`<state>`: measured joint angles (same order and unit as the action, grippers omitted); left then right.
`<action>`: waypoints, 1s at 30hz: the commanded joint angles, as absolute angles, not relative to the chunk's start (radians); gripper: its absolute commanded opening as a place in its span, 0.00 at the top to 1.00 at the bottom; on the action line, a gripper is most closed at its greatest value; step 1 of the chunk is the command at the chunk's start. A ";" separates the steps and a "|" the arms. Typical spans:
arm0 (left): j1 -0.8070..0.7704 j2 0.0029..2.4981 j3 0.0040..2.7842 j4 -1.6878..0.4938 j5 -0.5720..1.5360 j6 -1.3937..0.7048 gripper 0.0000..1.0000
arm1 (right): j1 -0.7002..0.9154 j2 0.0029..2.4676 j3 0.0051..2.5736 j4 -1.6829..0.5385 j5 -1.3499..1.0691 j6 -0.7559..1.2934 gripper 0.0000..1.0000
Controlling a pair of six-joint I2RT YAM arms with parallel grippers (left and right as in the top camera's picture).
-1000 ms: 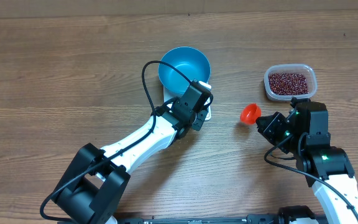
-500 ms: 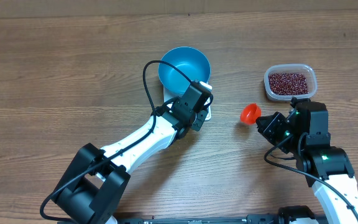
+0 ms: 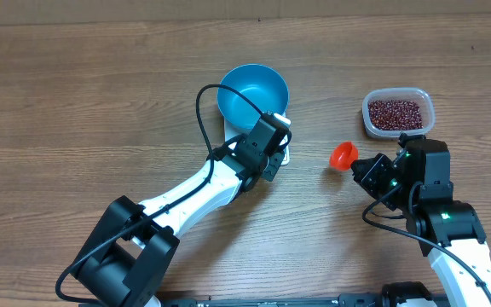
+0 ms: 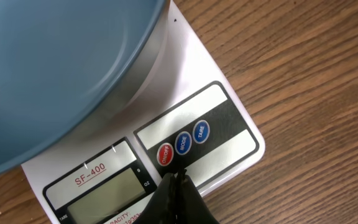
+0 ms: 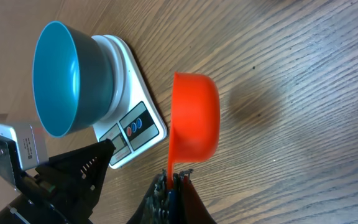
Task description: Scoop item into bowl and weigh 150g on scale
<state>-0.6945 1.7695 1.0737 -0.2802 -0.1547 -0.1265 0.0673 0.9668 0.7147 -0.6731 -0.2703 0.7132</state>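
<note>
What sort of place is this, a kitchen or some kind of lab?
Probably a robotics test bench, not a kitchen: two robot arms at a wooden table, with a scale, blue bowl and tub of beans.

A wooden worktop (image 3: 75,102) fills the view — mid-brown boards with dark grain running lengthwise. The light is soft and even, with faint shadows. Along the far edge runs a pale strip (image 3: 228,7) — too narrow to identify.
</note>
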 commanded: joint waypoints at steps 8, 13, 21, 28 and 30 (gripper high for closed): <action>-0.705 1.779 1.062 -0.272 -0.168 -0.095 0.96 | 0.071 0.955 0.744 -0.664 -0.254 0.705 0.96; -0.705 1.798 1.062 -0.263 -0.168 -0.084 0.96 | 0.071 0.955 0.744 -0.664 -0.254 0.706 0.96; -0.706 1.874 1.062 -0.234 -0.134 -0.086 0.96 | 0.071 0.955 0.744 -0.664 -0.241 0.706 0.96; -0.706 1.873 1.062 -0.230 -0.140 -0.085 0.96 | 0.071 0.956 0.744 -0.664 -0.235 0.705 0.96; -0.706 1.873 1.062 -0.228 -0.143 -0.084 0.96 | 0.071 0.956 0.744 -0.664 -0.232 0.706 0.96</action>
